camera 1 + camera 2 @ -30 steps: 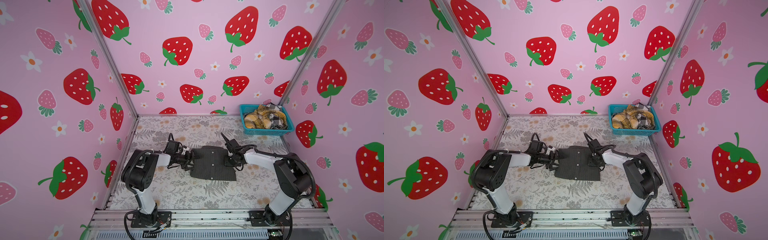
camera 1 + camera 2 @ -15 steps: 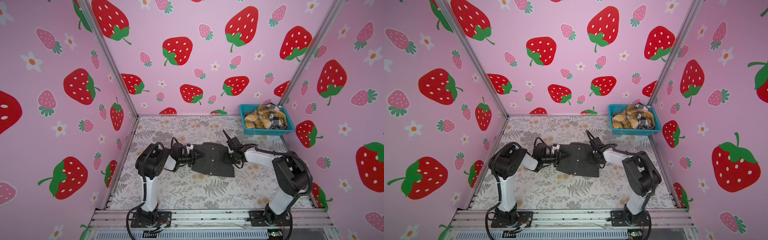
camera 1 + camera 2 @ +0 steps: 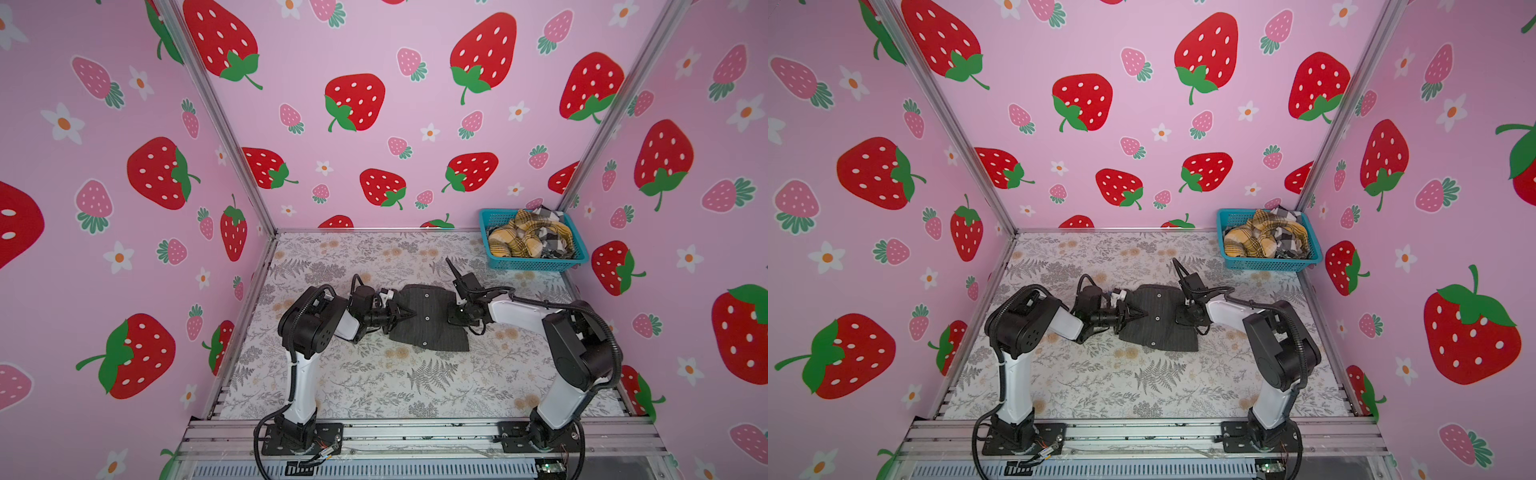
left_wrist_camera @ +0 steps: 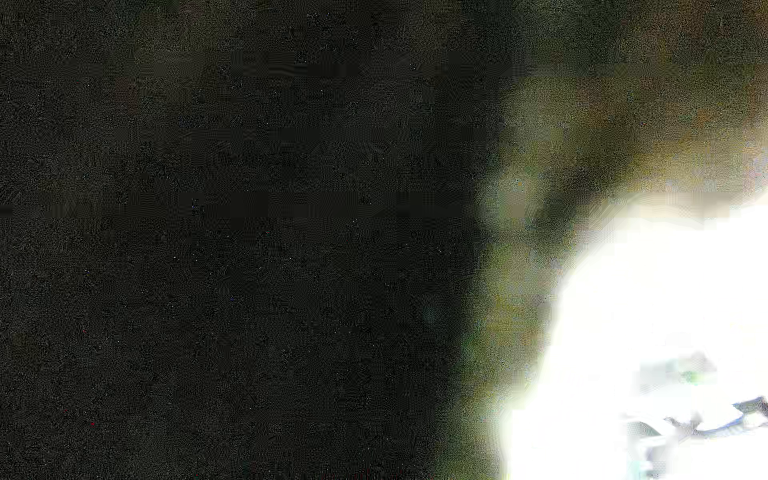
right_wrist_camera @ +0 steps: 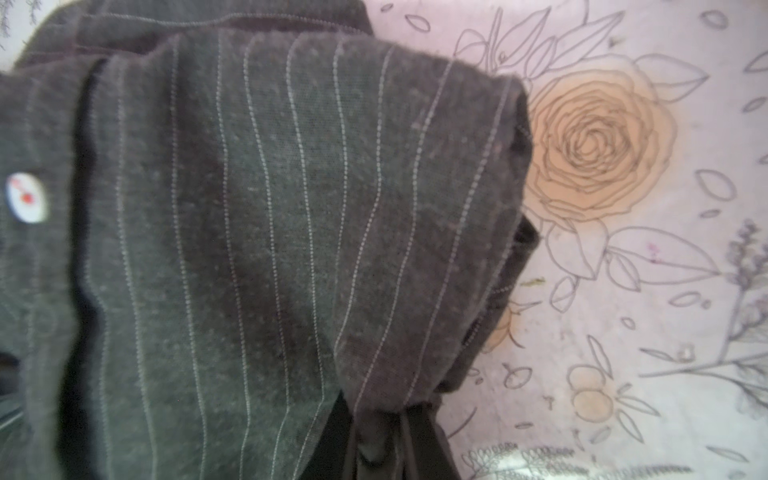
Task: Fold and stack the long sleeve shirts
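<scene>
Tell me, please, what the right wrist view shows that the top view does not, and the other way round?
Only the right wrist view: the pale pinstripes close up, a red mark on a pale button, and cloth bunched in the right claw. Only a top view: both arms, the left claw at the opposite edge of the cloth, and the teal basket holding the plaid shirts. Both: the charcoal shirt on the floral table cover.
</scene>
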You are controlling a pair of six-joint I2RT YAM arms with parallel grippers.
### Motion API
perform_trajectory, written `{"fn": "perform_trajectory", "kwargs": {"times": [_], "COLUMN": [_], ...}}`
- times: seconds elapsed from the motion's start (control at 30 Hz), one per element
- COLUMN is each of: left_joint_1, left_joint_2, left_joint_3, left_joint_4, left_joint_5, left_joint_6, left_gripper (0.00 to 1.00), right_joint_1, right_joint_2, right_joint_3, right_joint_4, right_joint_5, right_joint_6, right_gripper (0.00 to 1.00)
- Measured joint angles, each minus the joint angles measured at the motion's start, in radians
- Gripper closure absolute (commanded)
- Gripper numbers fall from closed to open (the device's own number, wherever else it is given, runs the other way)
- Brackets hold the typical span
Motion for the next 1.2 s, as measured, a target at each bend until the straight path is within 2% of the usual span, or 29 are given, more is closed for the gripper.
{"fn": "perform_trajectory", "kwargs": {"times": [0.03, 0.07, 0.17, 0.23, 0.37, 0.47, 0.57, 0.77, 0.87, 0.97, 1.1, 1.13, 1.17, 1.2], "left_joint_1": [-0.002, -0.003, 0.002, 0.015, 0.075, 0.143, 0.187, 0.184, 0.135, 0.011, -0.202, -0.250, -0.300, -0.343], "left_joint_2": [0.000, -0.001, -0.036, -0.099, -0.312, -0.475, -0.596, -0.721, -0.690, -0.581, -0.313, -0.243, -0.164, -0.097], "left_joint_3": [0.004, 0.009, 0.012, 0.012, 0.049, 0.152, 0.308, 0.538, 0.573, 0.584, 0.661, 0.690, 0.734, 0.776], "left_joint_4": [-0.008, -0.018, -0.117, -0.254, -0.688, -1.052, -1.368, -1.815, -1.981, -2.116, -2.227, -2.240, -2.246, -2.249], "left_joint_5": [-0.002, -0.004, -0.025, -0.055, -0.182, -0.374, -0.645, -1.193, -1.410, -1.543, -1.586, -1.575, -1.559, -1.539], "left_joint_6": [0.001, -0.003, 0.024, 0.075, 0.277, 0.447, 0.600, 0.815, 0.859, 0.847, 0.775, 0.761, 0.745, 0.734], "left_gripper": [1.00, 1.00, 1.00, 1.00, 1.00, 1.00, 1.00, 1.00, 1.00, 1.00, 1.00, 0.97, 0.77, 0.51], "right_joint_1": [0.000, 0.000, 0.000, 0.001, 0.003, 0.003, 0.003, 0.003, 0.000, -0.018, -0.080, -0.094, -0.113, -0.129], "right_joint_2": [0.000, -0.001, -0.008, -0.021, -0.080, -0.147, -0.214, -0.297, -0.344, -0.409, -0.509, -0.528, -0.551, -0.570], "right_joint_3": [0.000, 0.000, -0.001, 0.001, 0.002, 0.005, 0.007, -0.007, -0.045, -0.102, -0.168, -0.178, -0.188, -0.198], "right_joint_4": [0.000, -0.001, -0.010, -0.026, -0.143, -0.204, -0.228, -0.226, -0.223, -0.220, -0.224, -0.225, -0.228, -0.230], "right_joint_5": [0.000, 0.000, 0.002, 0.007, 0.031, 0.044, 0.045, 0.038, 0.032, 0.024, 0.011, 0.010, 0.008, 0.007], "right_joint_6": [0.000, 0.000, -0.005, -0.009, -0.016, -0.024, -0.027, -0.027, -0.026, -0.021, -0.018, -0.018, -0.019, -0.021], "right_gripper": [0.83, 0.81, 0.64, 0.55, 0.52, 0.52, 0.53, 0.54, 0.55, 0.56, 0.55, 0.55, 0.54, 0.50]}}
